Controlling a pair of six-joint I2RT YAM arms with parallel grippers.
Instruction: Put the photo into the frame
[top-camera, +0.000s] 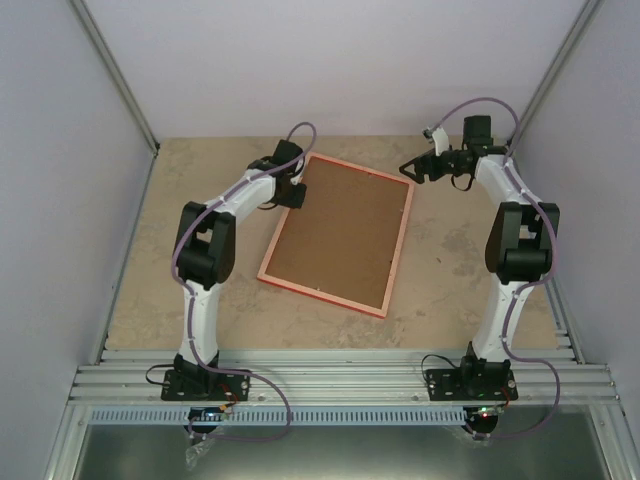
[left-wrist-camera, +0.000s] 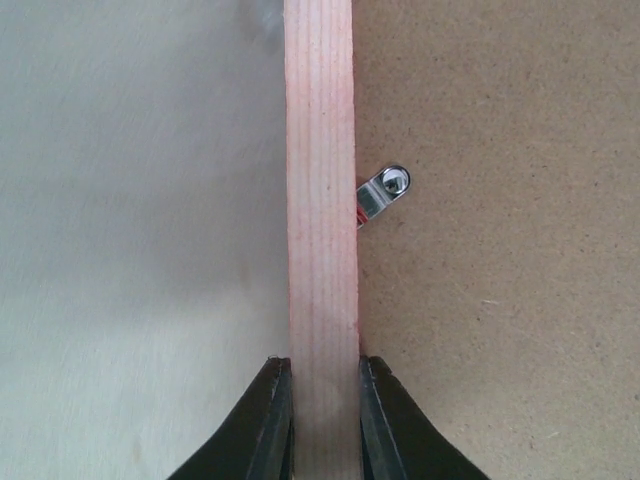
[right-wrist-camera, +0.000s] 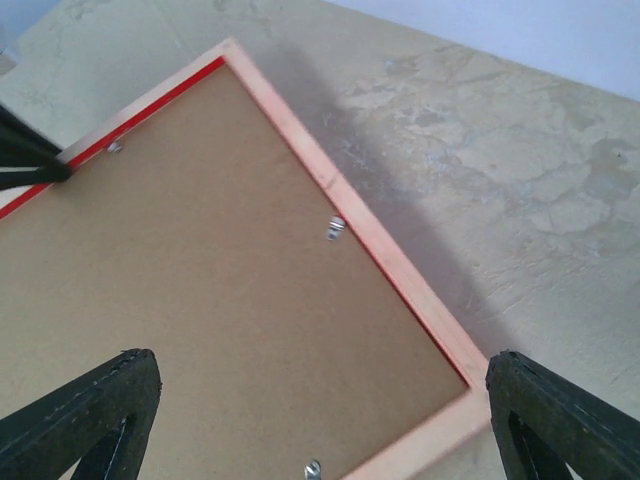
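Observation:
The frame (top-camera: 399, 250) lies back side up on the table, pale orange-pink rails showing, with a brown backing board (top-camera: 340, 232) set in it. My left gripper (top-camera: 297, 192) is shut on the frame's left rail (left-wrist-camera: 322, 200), one finger on each side near the far left corner. My right gripper (top-camera: 412, 168) is open and empty, above the frame's far right corner (right-wrist-camera: 470, 410). In the right wrist view the backing board (right-wrist-camera: 220, 300) fills the space between the fingers. The photo is hidden or out of view.
Small metal turn clips (left-wrist-camera: 383, 192) (right-wrist-camera: 336, 228) sit along the inner edge of the frame over the backing board. The beige stone-patterned table (top-camera: 460, 260) is bounded by white walls on the left, far and right sides.

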